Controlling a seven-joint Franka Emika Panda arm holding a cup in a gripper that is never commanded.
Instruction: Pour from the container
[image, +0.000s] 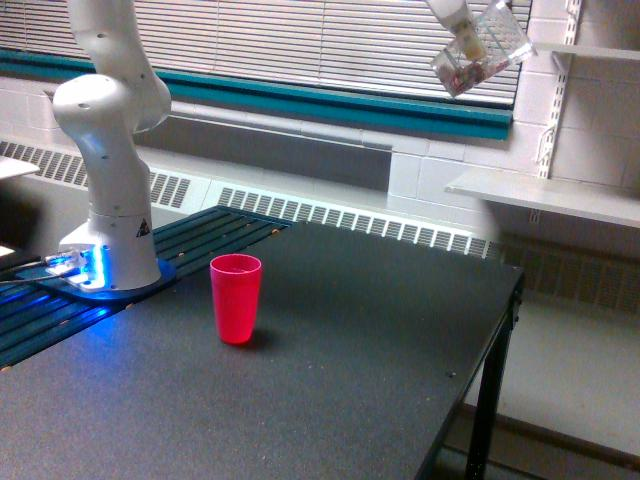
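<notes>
The red cup (236, 297) stands alone on the table (330, 380); bare top lies open from its 12 round to its 6. At its 9 to 10 the arm's base (112, 250) blocks passage. At 1 to 2, shelves (545, 195) jut past the table's edge.

A red plastic cup (236, 297) stands upright, mouth open, left of frame centre on a dark table (330, 380). Closed window blinds (300, 40) span the top of the frame above a teal sill band (330, 105). White wall shelves (545, 195) (bracket-mounted) occupy the right edge. A slatted radiator grille (350, 220) runs behind the table.
</notes>
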